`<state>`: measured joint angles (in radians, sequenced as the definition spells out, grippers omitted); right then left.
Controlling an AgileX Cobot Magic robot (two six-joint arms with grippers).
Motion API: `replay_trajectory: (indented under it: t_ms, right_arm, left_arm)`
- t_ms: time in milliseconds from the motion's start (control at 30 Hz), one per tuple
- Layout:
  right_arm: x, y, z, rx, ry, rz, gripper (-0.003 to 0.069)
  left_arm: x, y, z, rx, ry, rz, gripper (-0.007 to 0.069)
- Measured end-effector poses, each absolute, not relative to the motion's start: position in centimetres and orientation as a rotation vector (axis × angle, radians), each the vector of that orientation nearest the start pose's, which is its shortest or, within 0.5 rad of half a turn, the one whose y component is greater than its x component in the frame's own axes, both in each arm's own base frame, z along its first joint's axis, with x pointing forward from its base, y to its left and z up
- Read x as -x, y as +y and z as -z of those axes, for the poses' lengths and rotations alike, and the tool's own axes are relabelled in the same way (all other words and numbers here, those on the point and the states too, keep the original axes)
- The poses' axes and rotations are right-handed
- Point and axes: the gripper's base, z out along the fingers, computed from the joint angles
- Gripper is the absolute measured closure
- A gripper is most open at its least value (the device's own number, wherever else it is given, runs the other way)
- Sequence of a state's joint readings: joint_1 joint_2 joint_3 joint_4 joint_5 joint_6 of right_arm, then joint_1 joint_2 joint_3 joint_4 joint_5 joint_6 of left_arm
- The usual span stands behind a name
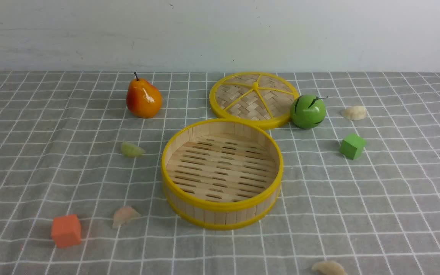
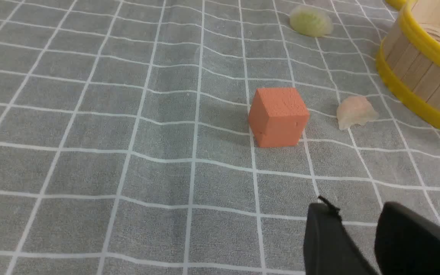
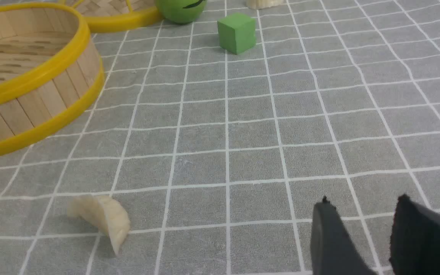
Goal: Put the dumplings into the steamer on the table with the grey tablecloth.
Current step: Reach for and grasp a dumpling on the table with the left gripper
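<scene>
The bamboo steamer (image 1: 222,173) stands empty in the middle of the grey tablecloth (image 1: 376,191). The pale green dumpling (image 1: 131,149) and the pinkish dumpling (image 1: 124,215) lie left of it. One cream-white dumpling (image 1: 354,112) lies at the far right, another (image 1: 329,268) at the front edge. Neither gripper shows in the front view. My left gripper (image 2: 357,214) is open and empty, short of the pinkish dumpling (image 2: 355,112) and the green one (image 2: 311,21). My right gripper (image 3: 363,206) is open and empty, to the side of the near cream-white dumpling (image 3: 103,217); the steamer (image 3: 33,76) is beyond it.
An orange cube (image 1: 66,230) sits front left, also in the left wrist view (image 2: 279,116). A green cube (image 1: 352,146), a green round fruit (image 1: 308,111) and the woven lid (image 1: 254,99) lie behind and right of the steamer. A pear (image 1: 143,98) stands back left.
</scene>
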<state>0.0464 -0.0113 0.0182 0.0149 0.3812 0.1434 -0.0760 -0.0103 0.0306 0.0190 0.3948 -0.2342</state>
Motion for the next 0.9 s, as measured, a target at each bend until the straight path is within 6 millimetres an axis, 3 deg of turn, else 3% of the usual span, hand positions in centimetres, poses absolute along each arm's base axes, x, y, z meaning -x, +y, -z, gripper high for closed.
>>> replay_trajectory:
  t_ms: [900]
  right_arm:
    - [-5.22,0.27,-17.34,-0.095,1.872,-0.138,0.0419]
  left_arm:
    - [-5.23,-0.30,-16.90,0.132,1.887,0.184,0.0410]
